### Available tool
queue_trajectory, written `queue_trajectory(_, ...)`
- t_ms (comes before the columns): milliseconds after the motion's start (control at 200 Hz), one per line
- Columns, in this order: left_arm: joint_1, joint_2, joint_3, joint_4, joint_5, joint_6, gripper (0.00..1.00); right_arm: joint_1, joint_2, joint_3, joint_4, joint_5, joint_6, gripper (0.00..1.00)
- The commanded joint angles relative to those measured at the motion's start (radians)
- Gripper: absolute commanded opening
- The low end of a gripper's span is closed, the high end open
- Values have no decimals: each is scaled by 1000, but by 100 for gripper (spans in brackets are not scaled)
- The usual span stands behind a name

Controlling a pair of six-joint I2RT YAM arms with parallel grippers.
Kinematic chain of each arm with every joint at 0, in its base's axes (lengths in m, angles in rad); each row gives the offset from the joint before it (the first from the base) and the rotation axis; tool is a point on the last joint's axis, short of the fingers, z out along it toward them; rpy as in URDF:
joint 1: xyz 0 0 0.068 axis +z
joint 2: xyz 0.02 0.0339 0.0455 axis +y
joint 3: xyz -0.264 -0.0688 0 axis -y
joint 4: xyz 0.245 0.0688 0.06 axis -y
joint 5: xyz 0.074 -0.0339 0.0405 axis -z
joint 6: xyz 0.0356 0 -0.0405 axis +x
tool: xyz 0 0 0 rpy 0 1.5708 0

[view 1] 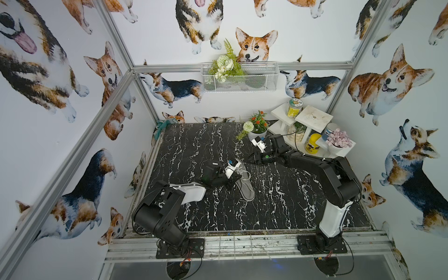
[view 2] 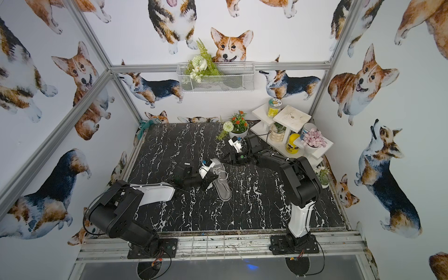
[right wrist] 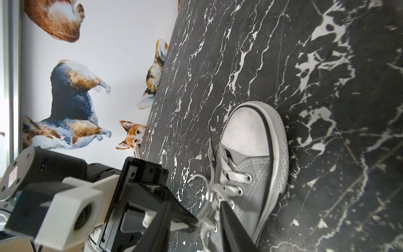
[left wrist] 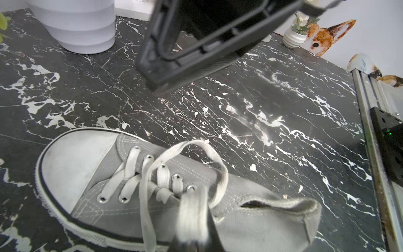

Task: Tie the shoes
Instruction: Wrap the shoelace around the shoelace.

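Observation:
The shoes are one grey sneaker (view 1: 246, 186) (view 2: 221, 185) with a white toe cap, lying mid-table on the black marble top, toe toward the back. My left gripper (view 1: 237, 177) (left wrist: 194, 242) is at the shoe's left side, shut on a flat white lace (left wrist: 193, 213) that rises from the top eyelets. A loose lace loop (left wrist: 218, 157) arcs over the tongue. My right gripper (view 1: 250, 158) (right wrist: 194, 210) hovers low to the right of the toe, open. In the right wrist view its fingers (right wrist: 227, 218) straddle the lace and the left gripper's tip (right wrist: 185, 216) without clamping anything.
A white flower pot (view 1: 257, 132) stands just behind the right gripper. A white tiered shelf (view 1: 314, 118) with jars fills the back right corner. A small ribbed pot (view 2: 323, 180) sits by the right wall. The aluminium frame rail (view 1: 242, 242) runs along the front edge.

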Motion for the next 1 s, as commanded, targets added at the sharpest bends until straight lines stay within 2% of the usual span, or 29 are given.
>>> queue_trajectory(0, 3, 6, 12, 10, 27, -13, 0, -1, -67, -103, 187, 8, 13, 43)
queue_trajectory(140, 3, 13, 19, 4, 31, -16, 0, 30, -142, -205, 285, 28, -7, 49)
queue_trajectory(440, 3, 13, 25, -3, 32, -23, 0, 113, -188, -256, 366, 146, -33, 56)
queue_trajectory(716, 3, 9, 27, -7, 29, -24, 0, 151, -138, -223, 387, 171, -19, 56)
queue_trajectory(991, 3, 16, 32, -10, 31, -25, 0, 182, -86, -205, 408, 180, 1, 51)
